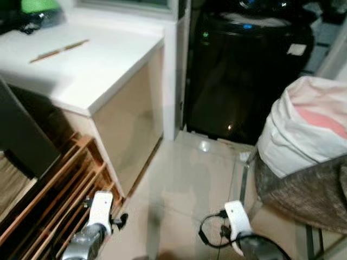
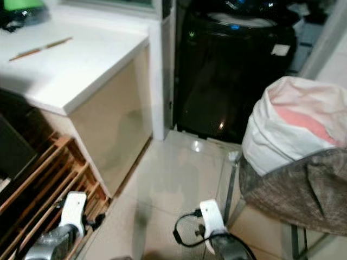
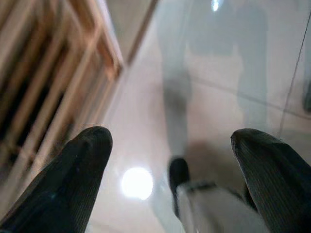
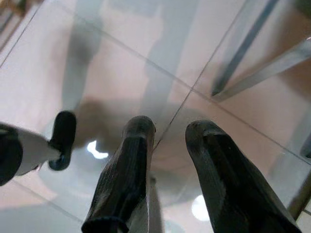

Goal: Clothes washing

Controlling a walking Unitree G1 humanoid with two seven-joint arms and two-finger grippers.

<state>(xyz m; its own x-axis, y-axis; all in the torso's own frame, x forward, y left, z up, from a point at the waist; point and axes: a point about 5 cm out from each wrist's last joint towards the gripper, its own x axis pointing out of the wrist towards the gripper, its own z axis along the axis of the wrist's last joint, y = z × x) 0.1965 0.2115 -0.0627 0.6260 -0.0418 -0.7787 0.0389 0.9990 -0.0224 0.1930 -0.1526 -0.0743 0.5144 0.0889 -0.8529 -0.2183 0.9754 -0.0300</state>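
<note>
A white surface (image 1: 81, 70) stands far left on a glossy beige tiled floor (image 1: 184, 184); the black washing machine (image 1: 244, 76) is far ahead of both hands. The left hand (image 3: 170, 145) hangs wide open and empty, the right hand (image 4: 167, 141) slightly open and empty.

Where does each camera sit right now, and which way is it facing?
Left eye view: on the head, looking forward and down at the black washing machine, the white counter and the laundry bag; both arms hang low.
Right eye view: same scene, shifted slightly.
Left wrist view: along the open left gripper at the floor.
Right wrist view: along the right gripper at the floor.
Both wrist views share the glossy tiles.
</note>
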